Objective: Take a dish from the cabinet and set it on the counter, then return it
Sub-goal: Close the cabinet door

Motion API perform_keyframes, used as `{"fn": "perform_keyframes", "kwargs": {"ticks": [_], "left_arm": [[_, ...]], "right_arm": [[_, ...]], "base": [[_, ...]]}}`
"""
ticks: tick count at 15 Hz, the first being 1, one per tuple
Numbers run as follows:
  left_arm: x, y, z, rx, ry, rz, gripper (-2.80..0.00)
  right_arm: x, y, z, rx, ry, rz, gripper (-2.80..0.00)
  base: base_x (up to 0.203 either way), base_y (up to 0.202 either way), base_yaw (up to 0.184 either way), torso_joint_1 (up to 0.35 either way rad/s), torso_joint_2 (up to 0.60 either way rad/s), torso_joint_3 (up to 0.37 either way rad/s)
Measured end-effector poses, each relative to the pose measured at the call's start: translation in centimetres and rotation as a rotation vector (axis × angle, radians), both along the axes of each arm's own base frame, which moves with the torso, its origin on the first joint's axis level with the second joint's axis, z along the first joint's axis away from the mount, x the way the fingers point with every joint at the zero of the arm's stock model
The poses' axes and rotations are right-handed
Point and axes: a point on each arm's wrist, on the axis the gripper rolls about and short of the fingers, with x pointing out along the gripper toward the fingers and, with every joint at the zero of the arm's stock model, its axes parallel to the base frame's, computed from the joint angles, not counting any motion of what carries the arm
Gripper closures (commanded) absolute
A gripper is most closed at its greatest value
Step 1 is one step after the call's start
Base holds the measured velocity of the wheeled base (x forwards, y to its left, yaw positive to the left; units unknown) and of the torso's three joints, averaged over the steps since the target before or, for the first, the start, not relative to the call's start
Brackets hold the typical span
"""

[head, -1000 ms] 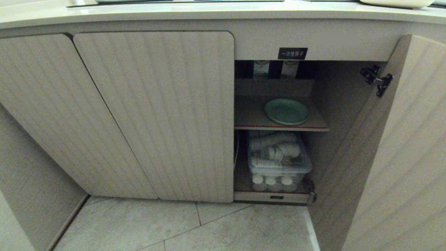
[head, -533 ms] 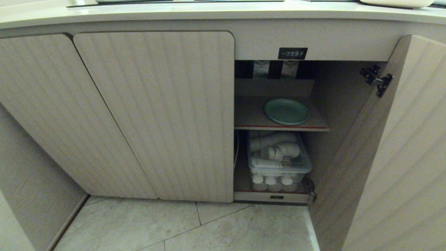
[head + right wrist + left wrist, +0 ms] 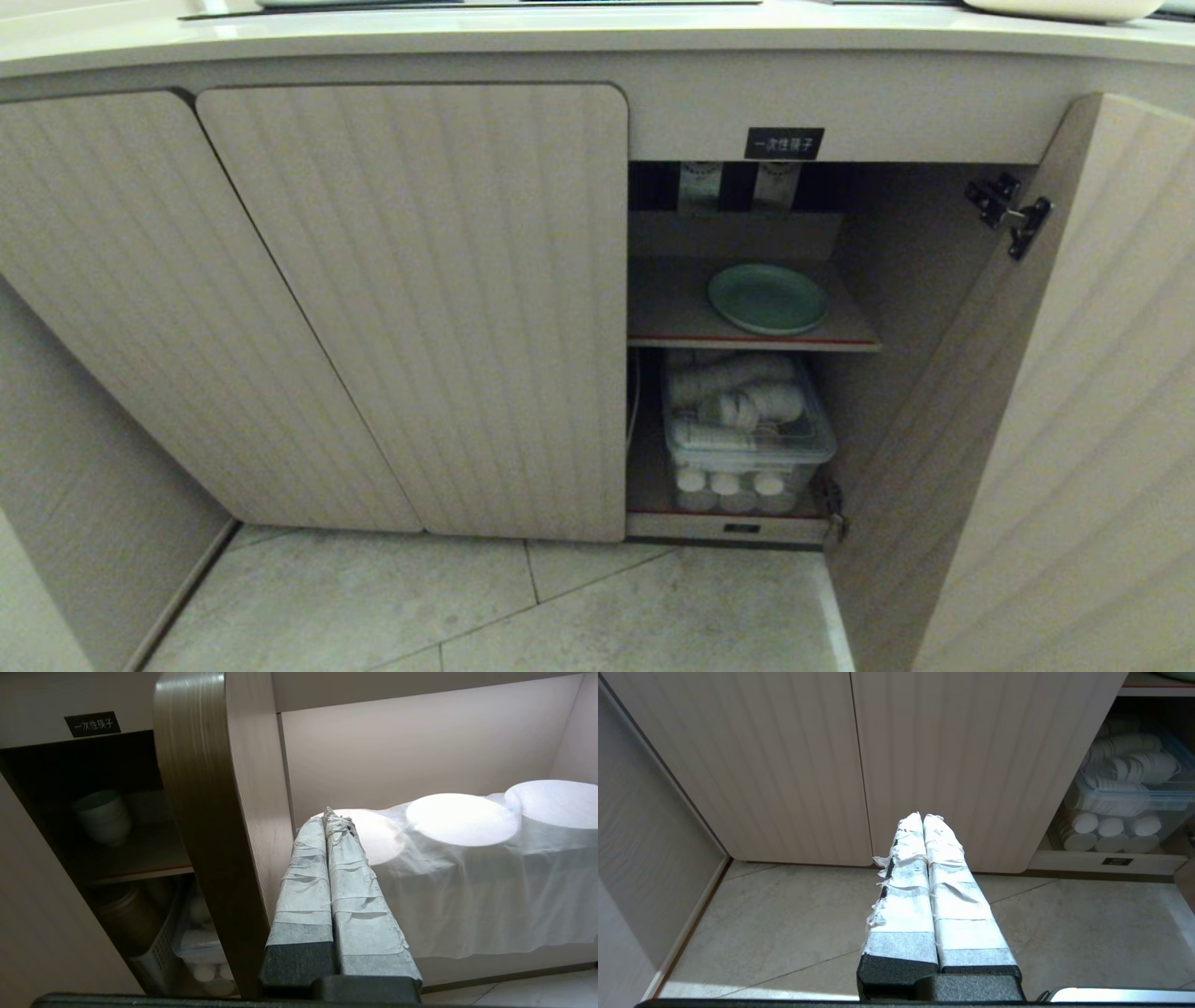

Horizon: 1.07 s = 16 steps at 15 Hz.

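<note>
1. dish (image 3: 767, 298) lies flat on the red-edged upper shelf (image 3: 672, 317) of the open cabinet (image 3: 411, 299), untouched.
2. we judge it stiff, smooth, breakable; we would pinch its low rim at the near edge.
3. our left gripper (image 3: 923, 817) and right gripper (image 3: 329, 812) are both pressed closed, empty, their fingers wrapped in white tape.
4. ribbed matte doors, glossy counter (image 3: 560, 37) above.

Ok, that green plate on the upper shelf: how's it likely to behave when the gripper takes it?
The dish looks stiff and shallow, so it should lift without flexing. It lies flat on the shelf with a low rim, so getting a finger under it may be awkward. Its smooth surface could slip, and if it is ceramic it would probably chip if dropped.
</note>
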Motion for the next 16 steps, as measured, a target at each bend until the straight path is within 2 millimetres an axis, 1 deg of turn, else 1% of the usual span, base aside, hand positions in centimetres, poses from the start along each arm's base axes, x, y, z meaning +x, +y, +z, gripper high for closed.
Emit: {"fn": "perform_keyframes", "kwargs": {"ticks": [6,12,16], "left_arm": [[0.0,0.0,0.0,0.000,0.000,0.001,0.00],[0.0,0.0,0.0,0.000,0.000,0.000,0.00],[0.0,0.0,0.0,0.000,0.000,0.000,0.00]], "right_arm": [[0.4,0.0,-0.5,-0.017,0.040,0.064,0.00],[1.3,0.3,-0.7,-0.043,0.075,0.190,0.00],[1.9,0.6,-0.6,-0.060,0.104,0.242,0.00]], "base": [[0.000,0.000,0.000,0.000,0.00,0.000],[0.000,0.000,0.000,0.000,0.00,0.000],[0.000,0.000,0.000,0.000,0.00,0.000]]}}
